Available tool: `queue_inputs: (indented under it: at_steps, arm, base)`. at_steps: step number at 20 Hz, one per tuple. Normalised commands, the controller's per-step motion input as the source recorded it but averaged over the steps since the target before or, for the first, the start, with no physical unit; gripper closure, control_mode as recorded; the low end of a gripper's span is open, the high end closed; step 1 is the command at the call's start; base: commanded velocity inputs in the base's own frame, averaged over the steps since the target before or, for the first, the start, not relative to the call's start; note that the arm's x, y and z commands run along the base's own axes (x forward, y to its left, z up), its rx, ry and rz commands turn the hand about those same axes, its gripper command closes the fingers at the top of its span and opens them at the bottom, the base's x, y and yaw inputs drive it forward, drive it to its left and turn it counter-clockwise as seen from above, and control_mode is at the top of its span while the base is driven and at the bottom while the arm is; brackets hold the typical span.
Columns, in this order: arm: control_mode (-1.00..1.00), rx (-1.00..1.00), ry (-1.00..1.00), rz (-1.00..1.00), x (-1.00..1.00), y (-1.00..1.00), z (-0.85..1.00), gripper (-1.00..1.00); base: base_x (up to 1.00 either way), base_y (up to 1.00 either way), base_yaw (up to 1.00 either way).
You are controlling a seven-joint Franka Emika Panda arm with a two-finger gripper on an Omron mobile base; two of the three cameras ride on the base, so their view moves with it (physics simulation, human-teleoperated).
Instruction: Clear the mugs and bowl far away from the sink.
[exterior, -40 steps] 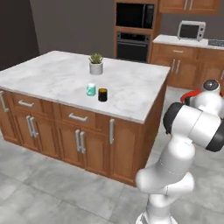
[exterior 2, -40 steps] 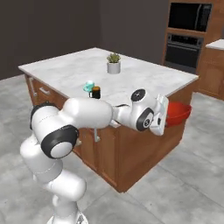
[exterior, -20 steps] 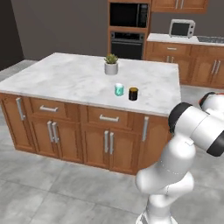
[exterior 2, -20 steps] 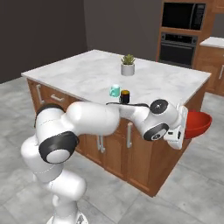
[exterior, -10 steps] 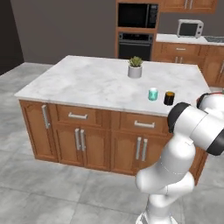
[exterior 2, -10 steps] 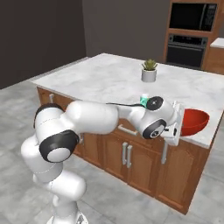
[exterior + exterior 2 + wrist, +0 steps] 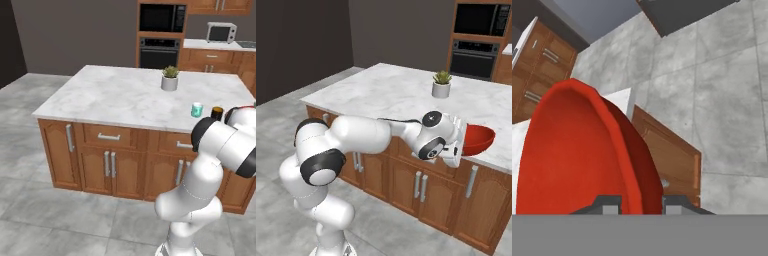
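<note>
Marble-topped island (image 7: 120, 95), filling the middle of the left base view, with wooden cabinet fronts below. Red bowl (image 7: 477, 139), at the right edge of the right base view, carried level just off the island's near edge; in the hand view its rim (image 7: 619, 145) runs between the two finger tips. Gripper (image 7: 457, 144), clenched on the bowl's rim, one jaw inside and one outside. White pot with a green plant (image 7: 170, 79), upper centre of the left base view, on the island's far side. Teal mug (image 7: 197, 109) and black mug (image 7: 217, 113), right of centre in the left base view, standing close together on the island near its front edge.

Step in hand, as judged: transport of the bowl, grasp complete, no sink visible. The next move calls for a bare stretch of island top on which to lower and release the bowl without tilting it. No brand, label or writing is legible.
</note>
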Motion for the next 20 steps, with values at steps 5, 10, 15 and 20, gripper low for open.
queue_inputs:
  at_steps: [5, 10, 15, 20]
  arm:
    - [1.00, 0.00, 0.00, 0.00, 0.00, 0.00, 0.00, 1.00]
    - [1.00, 0.00, 0.00, 0.00, 0.00, 0.00, 0.00, 1.00]
    - [1.00, 0.00, 0.00, 0.00, 0.00, 0.00, 0.00, 1.00]
    - [1.00, 0.00, 0.00, 0.00, 0.00, 0.00, 0.00, 1.00]
  base:
    - [0.28, 1.00, -0.20]
    - [0.03, 0.98, -0.11]
    - [1.00, 0.76, 0.00]
    - [1.00, 0.01, 0.00]
